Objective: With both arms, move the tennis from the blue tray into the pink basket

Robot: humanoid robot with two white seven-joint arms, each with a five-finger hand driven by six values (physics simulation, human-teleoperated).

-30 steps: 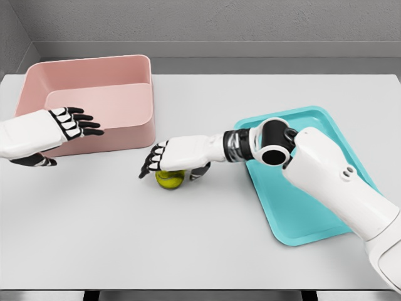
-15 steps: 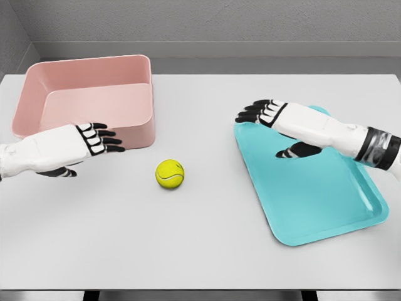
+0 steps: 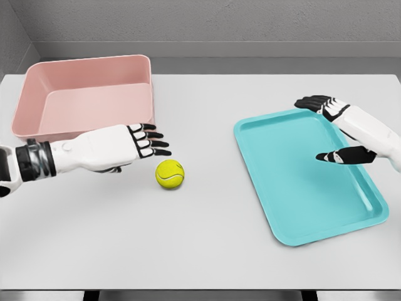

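A broad, flat table with a pale grey matte top (image 3: 207, 244) fills most of the view, its near edge running along the bottom. Beyond the table's far edge lies a strip of darker grey floor (image 3: 250, 64). Above that strip rises a textured grey back wall (image 3: 219, 22), and a grey side wall (image 3: 12, 37) meets it at the table's far left corner.

A: Arms?
B: Both smooth white shells. Left hand (image 3: 122, 147) & right hand (image 3: 343, 119): white backs, black finger joints w/ white pads.
A: Wrists?
B: Left wrist has silver-black ribbed band.
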